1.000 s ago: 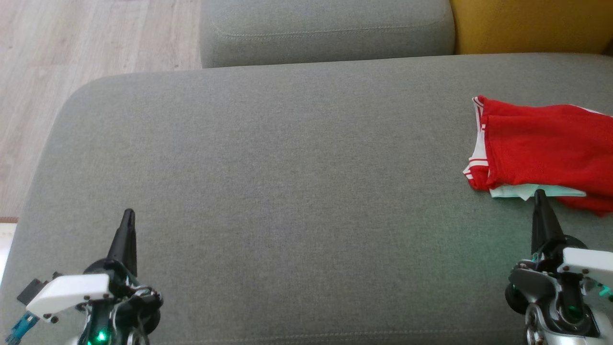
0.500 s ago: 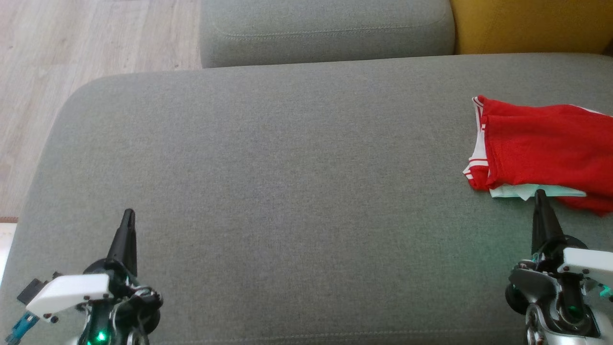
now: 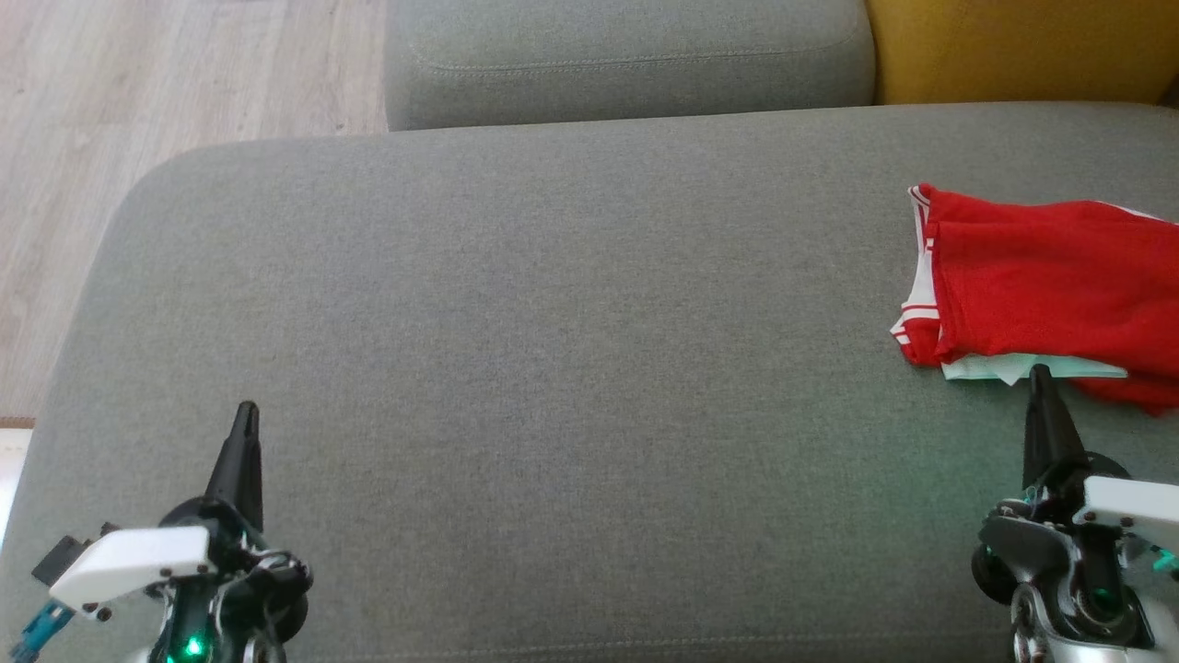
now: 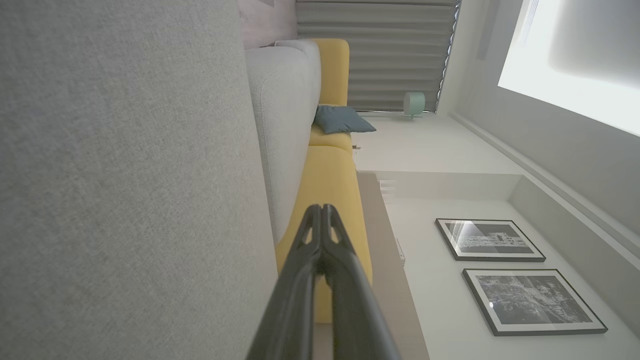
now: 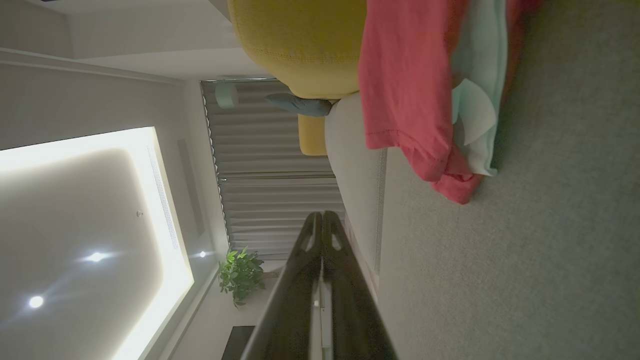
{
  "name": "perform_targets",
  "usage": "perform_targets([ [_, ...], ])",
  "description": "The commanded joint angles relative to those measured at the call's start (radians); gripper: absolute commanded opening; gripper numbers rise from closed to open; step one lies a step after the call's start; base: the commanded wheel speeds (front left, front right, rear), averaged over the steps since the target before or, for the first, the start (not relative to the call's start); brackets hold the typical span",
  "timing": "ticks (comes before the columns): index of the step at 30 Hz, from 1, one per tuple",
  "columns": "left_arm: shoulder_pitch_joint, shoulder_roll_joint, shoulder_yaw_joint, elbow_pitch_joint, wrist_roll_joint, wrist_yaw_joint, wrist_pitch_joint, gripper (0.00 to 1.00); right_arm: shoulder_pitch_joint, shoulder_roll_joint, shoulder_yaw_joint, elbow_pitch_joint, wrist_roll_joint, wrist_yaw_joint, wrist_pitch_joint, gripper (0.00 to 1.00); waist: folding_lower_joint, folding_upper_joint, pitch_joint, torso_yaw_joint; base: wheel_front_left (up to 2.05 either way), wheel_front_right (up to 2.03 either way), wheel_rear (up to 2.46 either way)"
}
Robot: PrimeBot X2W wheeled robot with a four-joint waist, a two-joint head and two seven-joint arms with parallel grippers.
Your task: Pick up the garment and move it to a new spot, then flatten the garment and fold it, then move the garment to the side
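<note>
Grey sofa (image 3: 553, 304), folded garment (image 3: 1050, 285) far right

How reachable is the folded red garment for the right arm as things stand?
Probably yes. The right gripper points at the near edge of the garment, its tip close by, and nothing lies on the grey cushion to block it. Its jaws are shut, so they would need opening first.

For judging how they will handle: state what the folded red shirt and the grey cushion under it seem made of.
Folded red shirt with white striped trim: thin, matte knit, probably jersey or polyester; it drapes in soft folds and has a stitched hem. Wide grey seat cushion: matte woven upholstery cloth, by its fine flecked weave.
</note>
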Motion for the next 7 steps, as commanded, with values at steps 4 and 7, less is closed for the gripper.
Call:
perform_targets([
  [4,-0.059,0.008,0.043,-0.026,0.009,-0.007,0.005,0.0,-0.017,-0.007,0.016,-0.034,-0.007,0.004,0.01,0.0,0.0,0.0,0.0,0.0,0.0,0.0,0.0],
  [7,-0.059,0.007,0.044,-0.026,0.009,-0.007,0.006,0.0,-0.017,-0.007,0.016,-0.033,-0.008,0.004,0.01,0.0,0.0,0.0,0.0,0.0,0.0,0.0,0.0],
])
